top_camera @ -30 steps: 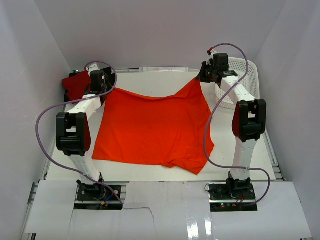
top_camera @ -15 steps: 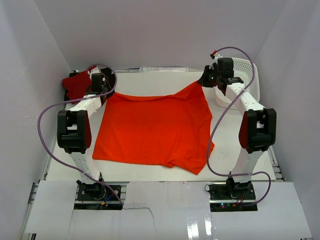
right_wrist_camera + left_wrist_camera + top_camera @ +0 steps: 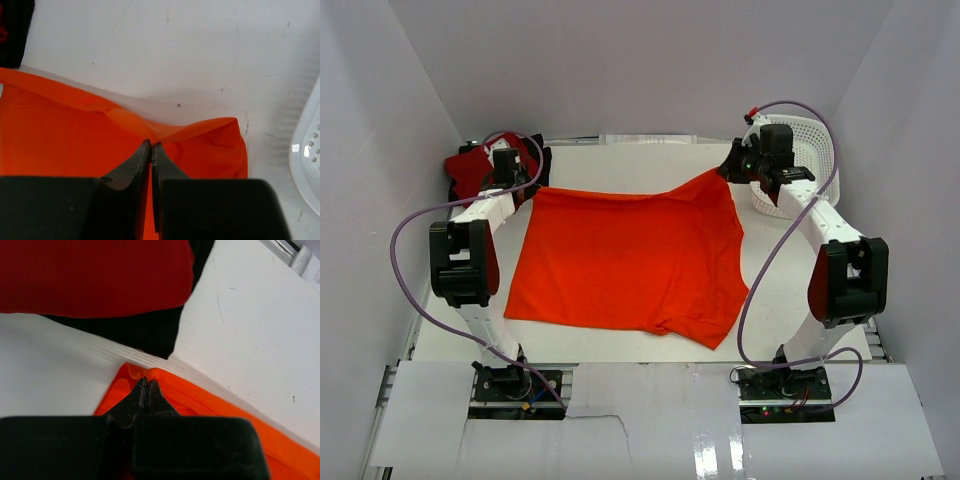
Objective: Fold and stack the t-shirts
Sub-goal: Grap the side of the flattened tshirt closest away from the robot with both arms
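we see the orange t-shirt (image 3: 630,255) spread mostly flat across the middle of the white table (image 3: 620,160), with each of its two far corners pinched by a gripper. our left gripper (image 3: 147,385) has its jaws closed on the far left corner, with the hemmed edge of the orange cloth caught right at the fingertips. our right gripper (image 3: 151,145) is likewise clamped on the far right corner, where the fabric bunches into a small raised fold at the tips. from above, that corner rises to a peak toward the gripper while the nearer part of the shirt lies on the table. the shirt's near edge lies toward the arm bases, and its near right corner ends in a loose, uneven flap. the crimson t-shirt (image 3: 470,172) sits in a heap at the far left corner of the table, just beyond the left gripper. the black t-shirt (image 3: 150,335) lies under and beside it, showing as a dark strip below the red cloth in the left wrist view, with a band of bare table between it and the orange corner. the white perforated basket (image 3: 815,150) stands at the far right, just beyond the right gripper.
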`<action>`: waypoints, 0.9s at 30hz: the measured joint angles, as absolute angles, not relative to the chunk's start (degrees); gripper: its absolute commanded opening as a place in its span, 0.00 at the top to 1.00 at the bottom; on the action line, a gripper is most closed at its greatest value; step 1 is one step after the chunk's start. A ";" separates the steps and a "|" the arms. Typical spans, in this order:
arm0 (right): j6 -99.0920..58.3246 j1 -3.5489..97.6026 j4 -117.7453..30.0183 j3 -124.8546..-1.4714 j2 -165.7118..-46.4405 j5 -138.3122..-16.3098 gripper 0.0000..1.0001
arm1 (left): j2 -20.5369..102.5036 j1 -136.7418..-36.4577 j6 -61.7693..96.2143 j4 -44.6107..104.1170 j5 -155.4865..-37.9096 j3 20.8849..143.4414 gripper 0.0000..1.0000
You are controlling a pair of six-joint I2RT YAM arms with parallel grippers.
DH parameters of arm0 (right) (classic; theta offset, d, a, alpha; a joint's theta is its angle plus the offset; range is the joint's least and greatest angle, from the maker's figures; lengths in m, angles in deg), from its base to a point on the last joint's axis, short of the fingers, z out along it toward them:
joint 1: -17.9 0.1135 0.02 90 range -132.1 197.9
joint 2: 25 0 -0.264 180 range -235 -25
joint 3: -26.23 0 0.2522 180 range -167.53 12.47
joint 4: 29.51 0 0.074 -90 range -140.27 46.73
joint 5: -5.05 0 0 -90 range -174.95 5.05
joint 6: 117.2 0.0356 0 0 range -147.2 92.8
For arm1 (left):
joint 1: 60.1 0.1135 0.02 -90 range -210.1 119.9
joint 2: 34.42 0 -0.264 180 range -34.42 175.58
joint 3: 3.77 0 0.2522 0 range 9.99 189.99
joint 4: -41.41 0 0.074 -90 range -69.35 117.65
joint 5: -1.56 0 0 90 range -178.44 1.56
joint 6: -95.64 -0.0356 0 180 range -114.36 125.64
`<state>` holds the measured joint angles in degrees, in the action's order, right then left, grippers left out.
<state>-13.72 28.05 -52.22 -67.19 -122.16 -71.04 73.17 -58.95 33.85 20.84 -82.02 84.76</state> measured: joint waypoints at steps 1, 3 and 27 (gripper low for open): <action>-13.72 28.05 -52.17 -66.49 -121.85 -71.15 0.92 | 73.17 -58.38 34.05 20.71 -82.07 84.76 1.00; -13.72 28.05 -52.13 -65.22 -121.24 -71.35 0.92 | 73.17 -57.55 34.33 20.40 -82.15 84.76 1.00; -13.72 28.05 -51.72 -55.84 -112.61 -71.54 0.92 | 72.08 -56.11 35.03 20.34 -85.28 82.66 1.00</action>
<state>-13.72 28.05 -51.72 -55.84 -112.61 -71.54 72.08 -56.11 35.03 20.34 -85.28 82.66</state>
